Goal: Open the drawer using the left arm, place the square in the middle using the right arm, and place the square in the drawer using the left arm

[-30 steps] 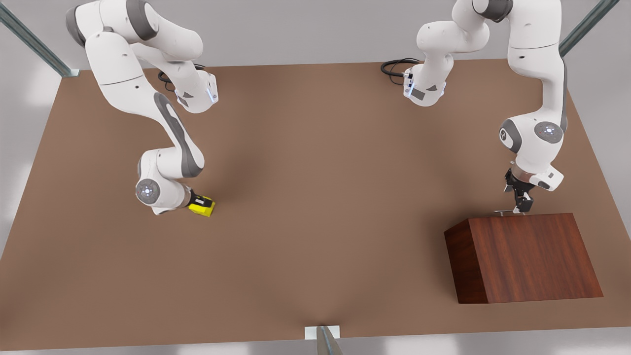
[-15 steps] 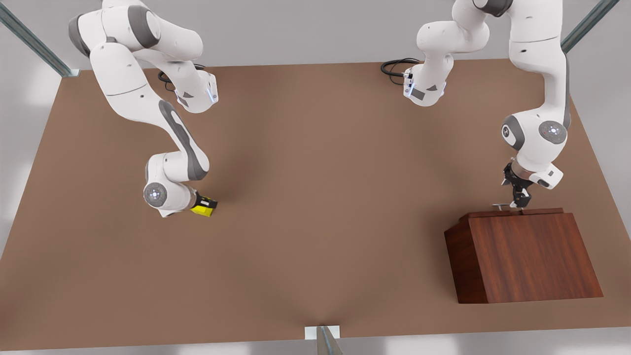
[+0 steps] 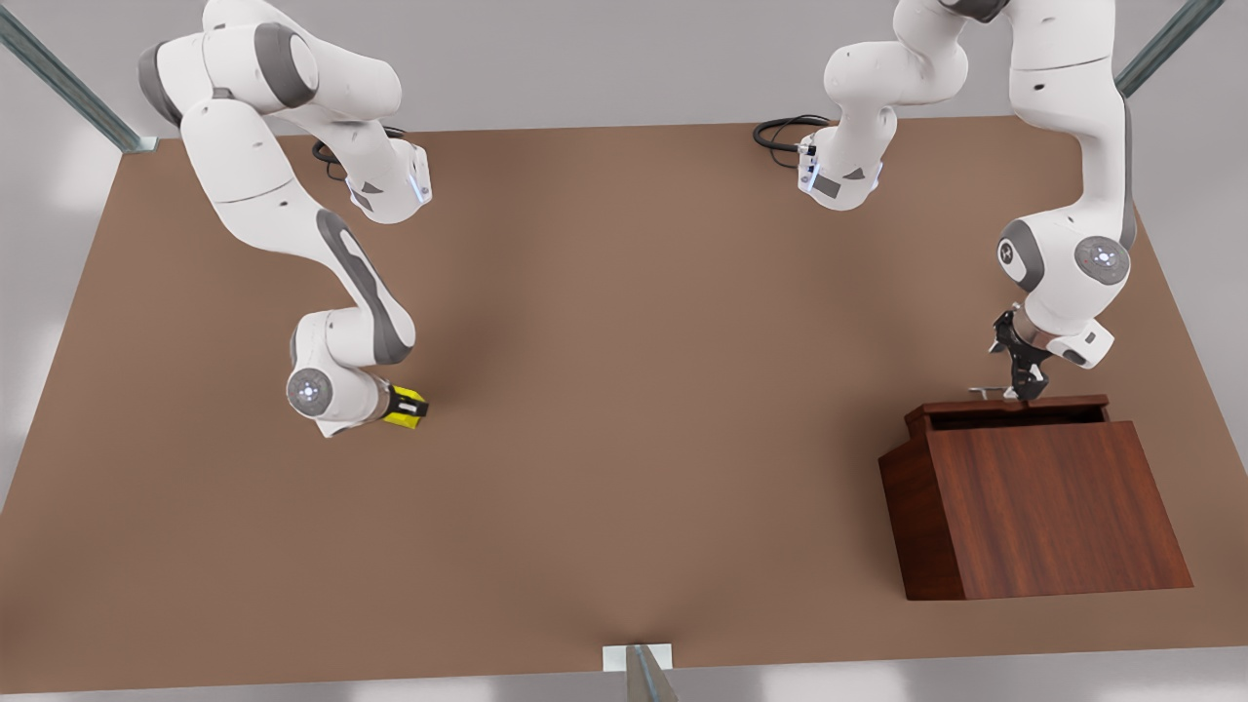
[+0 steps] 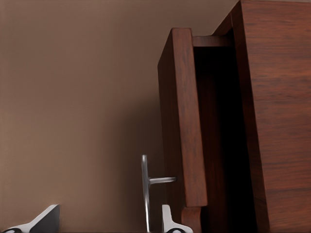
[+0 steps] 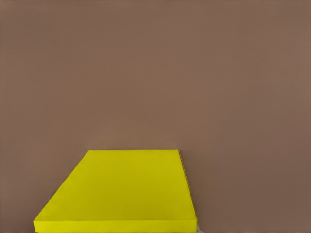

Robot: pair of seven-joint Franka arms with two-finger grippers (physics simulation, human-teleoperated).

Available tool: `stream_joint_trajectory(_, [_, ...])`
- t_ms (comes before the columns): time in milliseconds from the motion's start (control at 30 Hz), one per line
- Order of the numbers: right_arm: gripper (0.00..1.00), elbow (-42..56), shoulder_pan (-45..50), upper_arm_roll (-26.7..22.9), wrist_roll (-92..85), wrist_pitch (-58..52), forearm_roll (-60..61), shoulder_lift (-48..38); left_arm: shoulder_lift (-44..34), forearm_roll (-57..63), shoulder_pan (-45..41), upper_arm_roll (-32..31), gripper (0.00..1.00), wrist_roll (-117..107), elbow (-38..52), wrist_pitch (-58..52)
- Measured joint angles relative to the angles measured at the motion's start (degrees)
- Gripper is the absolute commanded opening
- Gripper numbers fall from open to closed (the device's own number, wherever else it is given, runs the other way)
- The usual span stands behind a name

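Your box (image 3: 1048,512) sits at the front view's right, and its drawer (image 3: 1009,408) has slid out from flush a second ago to a dark gap now, so the opening is under way but likely not wide enough yet. Your left gripper (image 3: 1020,388) is open, with one finger hooked behind the handle (image 4: 146,191). At the front view's left, your right gripper (image 3: 402,404) has closed on the square (image 3: 404,413), low over the table (image 3: 624,390), not yet moved to the middle.
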Motion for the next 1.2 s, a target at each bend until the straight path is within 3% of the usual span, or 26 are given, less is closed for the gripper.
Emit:
stream_joint_trajectory(133, [0.75, 0.1, 0.3, 0.0, 0.0, -0.1, 0.0, 0.0, -1.0, 0.0, 0.0, 0.0, 1.00, 0.0, 0.0, -2.6])
stream_joint_trajectory(200, [0.62, 0.4, 0.3, 0.0, 0.1, -0.6, -0.1, -0.5, -1.2, 0.0, 0.0, 0.0, 1.00, 0.0, 0.0, -3.1])
stream_joint_trajectory(467, [0.62, 4.4, 0.6, 1.2, 0.6, -7.6, 0.4, -5.6, -2.0, 0.0, 0.0, 0.0, 1.00, -0.1, -0.1, -5.9])
stream_joint_trajectory(600, [0.62, 13.8, 1.7, 8.5, 11.2, -12.1, 1.6, -4.4, -2.3, 0.0, 0.0, 0.0, 1.00, -0.1, -0.3, -6.8])
stream_joint_trajectory(933, [0.62, 49.6, 32.0, 8.3, 58.1, -12.1, -2.8, 18.0, -3.3, 0.0, 0.0, 0.0, 1.00, 0.0, -1.2, -8.3])
stream_joint_trajectory(1033, [0.62, 62.8, 43.0, 2.3, 67.8, -15.8, -2.8, 25.2, -3.4, 0.0, -0.1, 0.1, 1.00, 0.2, -1.2, -8.4])
stream_joint_trajectory(1100, [0.62, 65.4, 49.7, -3.4, 75.0, -16.7, -2.9, 26.6, -3.6, 0.0, 0.0, 0.1, 1.00, 0.1, -1.2, -9.1])
stream_joint_trajectory(1200, [0.63, 68.7, 54.7, -7.7, 86.0, -22.5, -3.0, 28.2, -4.2, 0.0, 0.1, 0.0, 1.00, 0.1, -1.2, -10.2])
